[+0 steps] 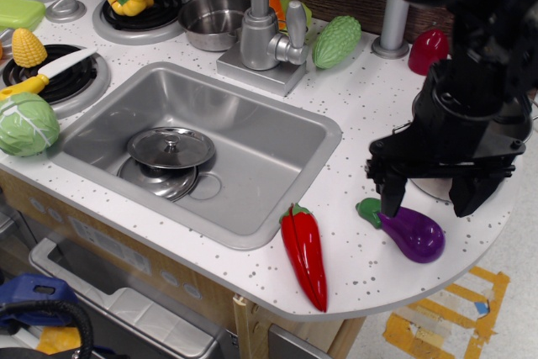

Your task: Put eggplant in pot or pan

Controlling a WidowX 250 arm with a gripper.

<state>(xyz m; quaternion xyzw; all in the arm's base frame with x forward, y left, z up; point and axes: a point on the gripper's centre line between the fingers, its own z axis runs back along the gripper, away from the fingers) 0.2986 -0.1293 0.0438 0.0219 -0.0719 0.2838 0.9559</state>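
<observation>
The purple eggplant [410,232] with its green stem cap lies on the white counter at the front right, stem toward the left. My black gripper [429,201] hangs open just above it, one finger [392,194] by the stem end, the other [467,195] past the fat end. The fingers straddle the eggplant without closing on it. The steel pot [430,187] stands right behind the gripper, almost wholly hidden by the arm; only a sliver shows.
A long red pepper [305,254] lies left of the eggplant near the counter's front edge. The sink [277,145] holds a steel lid [171,148]. A faucet [269,35], a steel bowl [210,18] and a green vegetable [336,40] stand behind it. The counter edge curves close on the right.
</observation>
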